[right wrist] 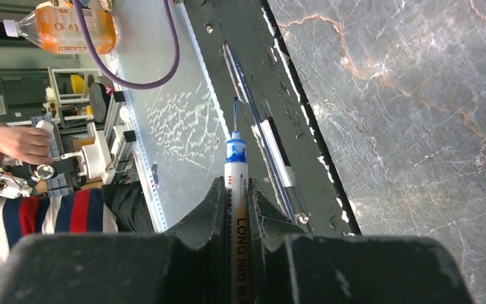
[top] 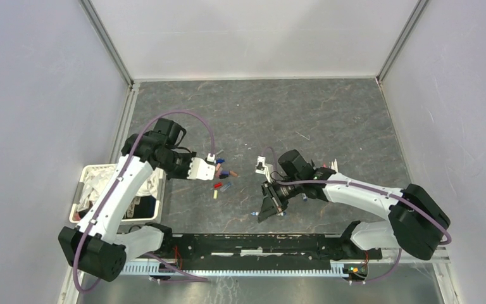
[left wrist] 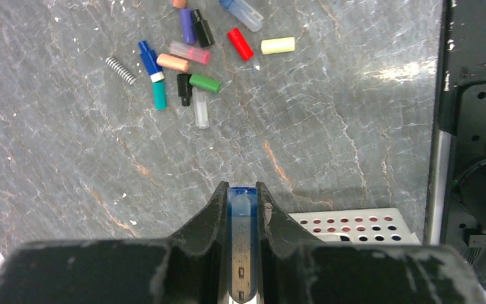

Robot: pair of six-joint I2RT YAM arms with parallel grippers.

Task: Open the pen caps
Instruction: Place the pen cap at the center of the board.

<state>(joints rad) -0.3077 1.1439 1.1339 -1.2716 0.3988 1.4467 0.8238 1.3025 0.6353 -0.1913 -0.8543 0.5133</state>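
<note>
- Just left of the cap pile (left wrist: 190, 52), the left gripper (left wrist: 241, 193) hovers above the table (left wrist: 329, 126). Its jaws are nearly shut and pinch a clear, blue-tinted cap (left wrist: 241, 212) that fills the narrow gap between them.
- Right of the pile, and apart from it, the right gripper (right wrist: 235, 190) is clamped just as narrowly on a white pen (right wrist: 235, 171). The barrel runs along the slot between the fingers.
- That pen is open: its blue nib (right wrist: 235, 117) stands bare past the fingertips (blue ink stains the collar below it), so I judge this pull done.
- The pile holds roughly a dozen loose caps in red, yellow, green, black, teal, pink and clear. They lie close together, some touching, and a small spring (left wrist: 121, 69) lies at the pile's edge.
- By that count much of the task looks finished, roughly one cap per pen opened.
- What is left for this pen, as I read it, is to let the held cap go onto the pile and set the open pen aside.
- Further left of the pile sits a white perforated basket (left wrist: 354, 225). White things lie in it in the top view, but I cannot tell whether they are pens, or capped.
- No capped pen shows on the table near the pile, so I cannot say how many remain.
</note>
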